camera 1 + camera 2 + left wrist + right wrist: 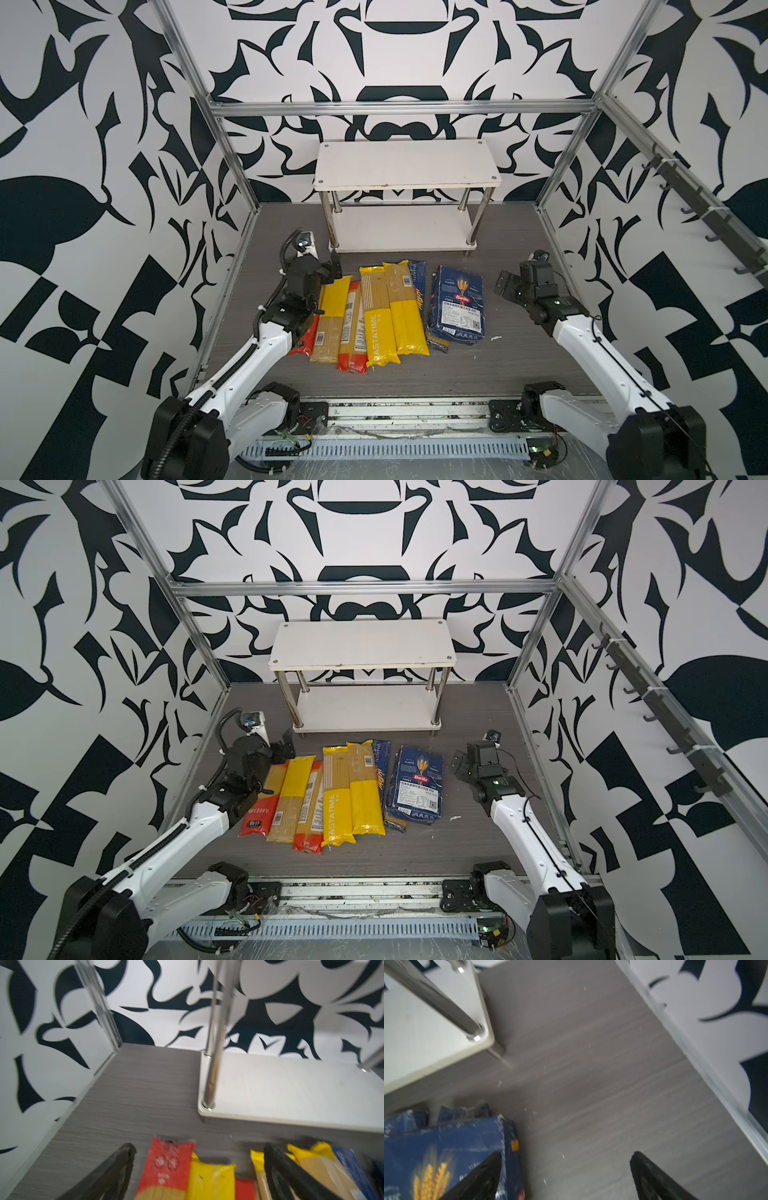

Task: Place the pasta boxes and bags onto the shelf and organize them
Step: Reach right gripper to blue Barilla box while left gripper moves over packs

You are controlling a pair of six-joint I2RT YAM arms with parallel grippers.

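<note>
- on the table, near side of the bare shelf, the bags are lying side by side, lengthwise, probably staged for one-by-one picking.
- left claw is hovering wide open, gripping nothing, over the far ends of the leftmost bags.
- right claw is gaping too, carrying nothing; the wide box is lying just left of it.

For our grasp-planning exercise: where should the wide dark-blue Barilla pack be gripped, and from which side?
Probably its right long edge, from the right, with the open right end effector: the wide dark-blue Barilla pack lies flat, that edge faces bare grey table, and the narrow dark-blue spaghetti box crowds its left.
</note>
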